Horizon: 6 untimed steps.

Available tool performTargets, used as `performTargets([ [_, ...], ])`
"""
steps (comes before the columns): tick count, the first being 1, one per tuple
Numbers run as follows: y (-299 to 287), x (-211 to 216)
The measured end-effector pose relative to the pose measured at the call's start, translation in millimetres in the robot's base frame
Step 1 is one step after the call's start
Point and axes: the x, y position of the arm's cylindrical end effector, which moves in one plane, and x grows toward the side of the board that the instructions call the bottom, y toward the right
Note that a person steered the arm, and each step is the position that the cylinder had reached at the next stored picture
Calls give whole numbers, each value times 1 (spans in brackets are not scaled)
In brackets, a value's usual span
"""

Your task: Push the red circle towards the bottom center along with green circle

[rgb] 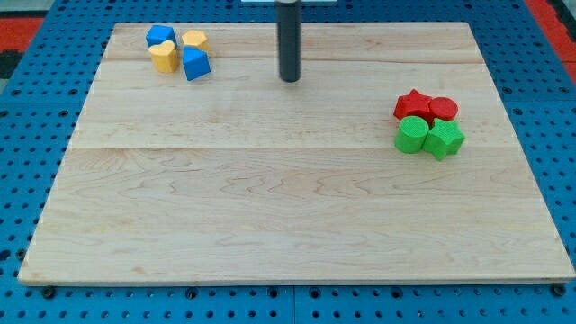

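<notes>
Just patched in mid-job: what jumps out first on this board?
The dark rod stands near the view's top centre, my tip on bare wood, far from every block. At the view's right sits a tight cluster: red star, red circle, green circle and another green block. Two blue blocks and two yellow blocks huddle at the top left.

This looks like a robotics lab bench: a pale wooden board (297, 207) lies on a blue perforated metal base (27, 135) with a regular grid of holes, with plain red patches at the view's top left and top right.
</notes>
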Motion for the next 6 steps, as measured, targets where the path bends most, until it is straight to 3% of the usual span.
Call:
performTargets([
  [2,119,5],
  [3,185,29],
  [4,215,65],
  [6,168,180],
])
